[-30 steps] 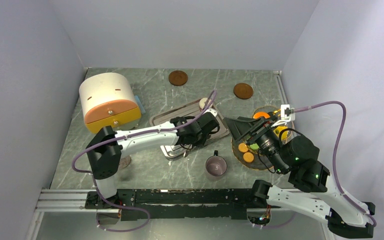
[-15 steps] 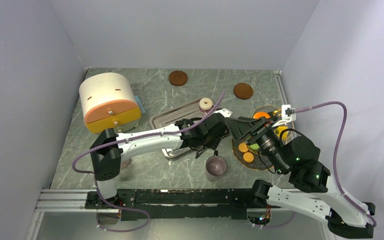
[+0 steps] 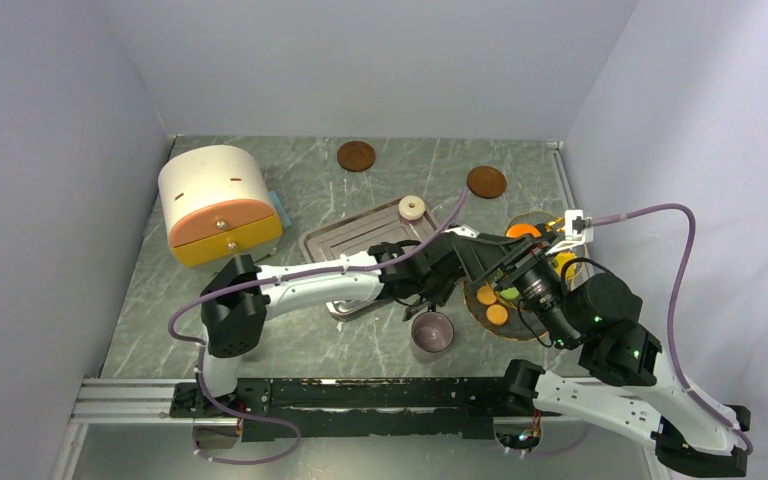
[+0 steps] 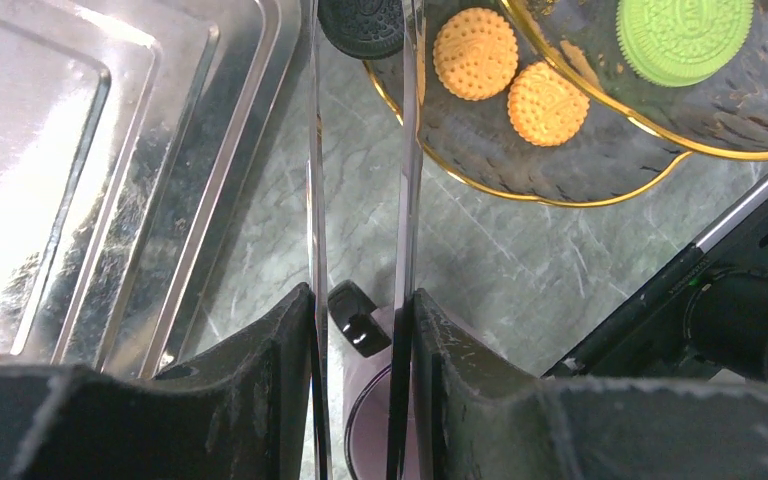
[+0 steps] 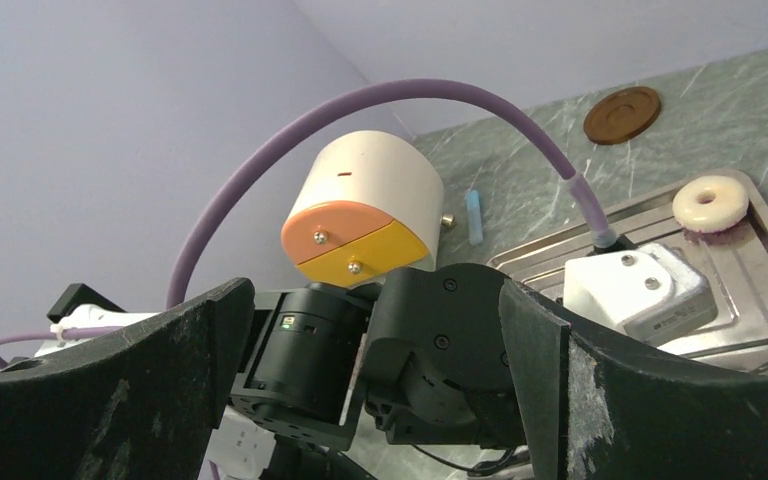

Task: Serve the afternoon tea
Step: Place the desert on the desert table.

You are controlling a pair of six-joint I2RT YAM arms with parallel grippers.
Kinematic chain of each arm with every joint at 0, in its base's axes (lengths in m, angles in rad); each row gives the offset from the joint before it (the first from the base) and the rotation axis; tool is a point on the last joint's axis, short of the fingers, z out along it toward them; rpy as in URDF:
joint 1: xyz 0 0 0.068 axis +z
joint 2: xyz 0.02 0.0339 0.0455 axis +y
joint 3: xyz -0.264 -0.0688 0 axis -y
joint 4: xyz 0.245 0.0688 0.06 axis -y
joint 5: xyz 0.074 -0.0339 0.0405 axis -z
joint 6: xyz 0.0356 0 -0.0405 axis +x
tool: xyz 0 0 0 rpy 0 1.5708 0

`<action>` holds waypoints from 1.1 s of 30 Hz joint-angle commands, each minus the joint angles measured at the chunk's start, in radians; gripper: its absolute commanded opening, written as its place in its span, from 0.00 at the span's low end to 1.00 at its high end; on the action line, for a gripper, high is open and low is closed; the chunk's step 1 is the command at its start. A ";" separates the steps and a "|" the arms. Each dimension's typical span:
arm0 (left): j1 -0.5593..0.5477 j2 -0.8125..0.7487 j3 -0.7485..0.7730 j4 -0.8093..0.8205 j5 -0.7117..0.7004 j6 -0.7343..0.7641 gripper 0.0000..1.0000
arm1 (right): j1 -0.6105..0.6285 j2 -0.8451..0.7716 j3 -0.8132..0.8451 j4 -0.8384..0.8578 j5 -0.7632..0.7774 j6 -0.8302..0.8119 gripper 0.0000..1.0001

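Left fingers (image 4: 407,150), long thin blades set narrow and parallel, appear to pinch the black treat (image 4: 360,25) edge-on between their tips; its width fills the gap exactly, so I take it as held. That treat hangs just at the near rim of the plate (image 4: 560,195), over the seam between plate and tray (image 4: 110,200), not yet over the plate's floor.

What the coming move turns on is that the plate lies ahead of the tips and off to their right in the wrist view. Two orange treats (image 4: 475,52) sit just right of the blades, and the green treat (image 4: 682,35) lies further right. The black one is round and flat with no long axis to mind; a short carry forward and rightward should bring it over a bare part of the plate, left of the orange pair.

Under the roots of the fingers stands the mug (image 4: 370,430), upright on the desk (image 4: 520,270), its handle showing between the blades. A straight drop there would likely strike it, so the reach wants to go forward first.

Right fingers (image 5: 110,400) are spread wide and hold nothing. From above they hover over the plate's far side, so that arm is nearer the plate, and the left arm is close in front of them. The cream ring (image 3: 412,207) lies at the tray's far corner, well apart from both.
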 commanded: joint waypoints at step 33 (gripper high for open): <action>-0.020 0.178 0.129 0.167 0.092 0.000 0.39 | 0.003 -0.020 -0.001 0.004 0.026 -0.010 0.97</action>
